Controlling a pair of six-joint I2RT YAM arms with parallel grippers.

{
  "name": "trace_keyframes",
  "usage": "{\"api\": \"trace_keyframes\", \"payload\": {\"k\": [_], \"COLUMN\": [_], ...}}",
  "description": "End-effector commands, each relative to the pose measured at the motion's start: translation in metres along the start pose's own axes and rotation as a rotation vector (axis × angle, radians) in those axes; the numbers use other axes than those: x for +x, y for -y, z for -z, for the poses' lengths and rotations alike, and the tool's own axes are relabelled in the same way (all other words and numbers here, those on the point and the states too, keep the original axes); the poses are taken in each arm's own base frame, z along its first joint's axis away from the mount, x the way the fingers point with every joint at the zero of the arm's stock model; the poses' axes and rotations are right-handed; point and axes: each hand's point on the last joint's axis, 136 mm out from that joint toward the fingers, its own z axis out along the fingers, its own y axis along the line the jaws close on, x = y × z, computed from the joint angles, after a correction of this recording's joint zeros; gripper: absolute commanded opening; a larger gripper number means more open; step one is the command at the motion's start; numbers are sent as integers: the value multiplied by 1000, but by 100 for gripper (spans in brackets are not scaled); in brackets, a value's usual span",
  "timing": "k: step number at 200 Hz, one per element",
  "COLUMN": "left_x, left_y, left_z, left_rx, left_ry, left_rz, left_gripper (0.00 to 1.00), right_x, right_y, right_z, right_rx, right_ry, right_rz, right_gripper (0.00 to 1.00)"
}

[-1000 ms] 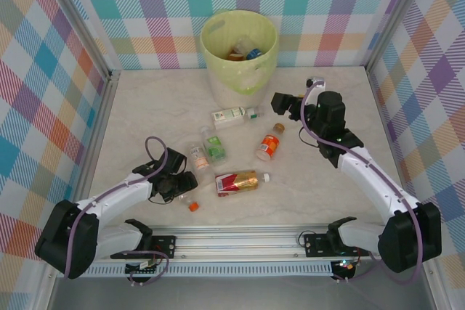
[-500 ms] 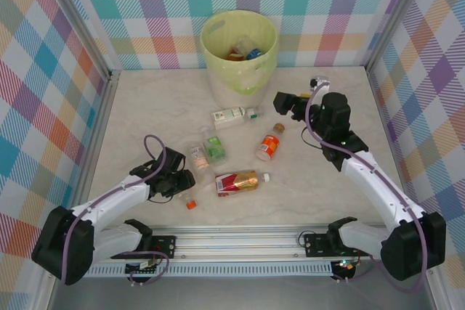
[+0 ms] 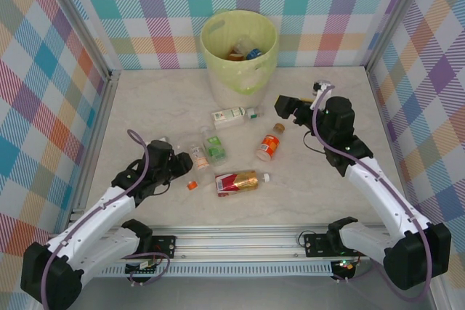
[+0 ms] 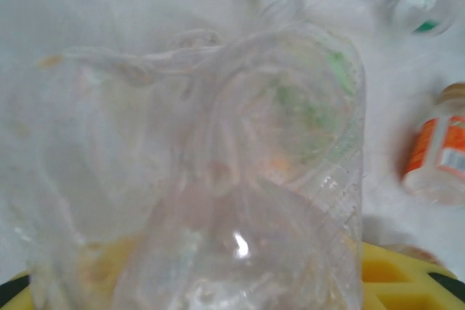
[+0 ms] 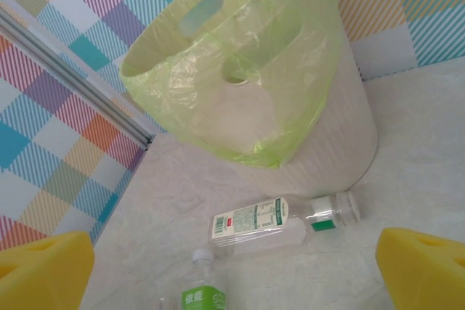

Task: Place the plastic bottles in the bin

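Top external, left to right: left tool (image 3: 180,170) sits low over the tabletop (image 3: 145,107), at the left end of the bottle cluster. Left wrist view has a crumpled clear bottle (image 4: 240,179) pressed right up between the yellow pads (image 4: 396,277). It reads as clamped. The wall is thin, so the grip is probably soft. A small orange cap (image 3: 191,185) shows just beside the tool; it's that bottle's.

Loose on the tabletop: a clear bottle (image 3: 197,156), green-label bottle (image 3: 214,149), red-and-gold bottle (image 3: 240,181) and orange bottle (image 3: 269,144). A white-label bottle (image 3: 234,115) lies at the foot of the bin (image 3: 236,81). The bin is at the far middle, with a few bottles already inside.

Right tool (image 3: 282,107) hovers right of the bin, jaws wide, nothing between. Right wrist view looks down on the white-label bottle.

Step in hand, my read: left arm carries its bottle to the bin.
- Lift first, clear the green-label bottle and the rim, centre over the opening, then release.
- Don't squeeze harder, or the crushed shell may pop out.
- Hold the right arm off the bin mouth until the left is out.
- Then bring the right tool down across the white-label bottle's body, not its cap.
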Motion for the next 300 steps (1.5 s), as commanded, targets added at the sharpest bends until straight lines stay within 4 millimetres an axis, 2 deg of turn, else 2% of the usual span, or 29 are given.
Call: {"api": "trace_keyframes", "payload": {"k": [1,16,50,77,104,172,198,220,256,284,300], "left_x": [-48,-69,-97,-122,-150,-203,-235,-272,-312,-325,-332], "left_y": [43,64,108,130,154,201,228,253,287,290,290], "left_z": [19,22,22,23,33,41,53,69,63,47,31], "left_rx": [115,159,265,282,322,353,386,424,442,426,400], "left_ry": [167,220,246,303,378,501,605,736,826,886,876], "left_rz": [-26,-35,-38,-60,-82,-144,-167,-159,-180,-197,-217], "left_gripper": [46,45,44,43,42,43,43,43,43,43,43], "right_x": [14,18,19,20,24,28,26,26,22,17,16], "right_y": [-5,-7,-9,-10,-11,-11,-12,-11,-13,-12,-12], "right_z": [-4,-5,-3,3,10,24,28,31,34,36,37], "right_rx": [-43,-54,-60,-56,-57,-54,-53,-45,-40,-29,-25], "right_ry": [-58,-75,-84,-92,-102,-115,-106,-102,-90,-76,-74], "right_rz": [-69,-100,-92,-50,-8,75,85,86,101,116,120], "right_gripper": [100,100,100,100,99,100,100,100,100,100,100]}}
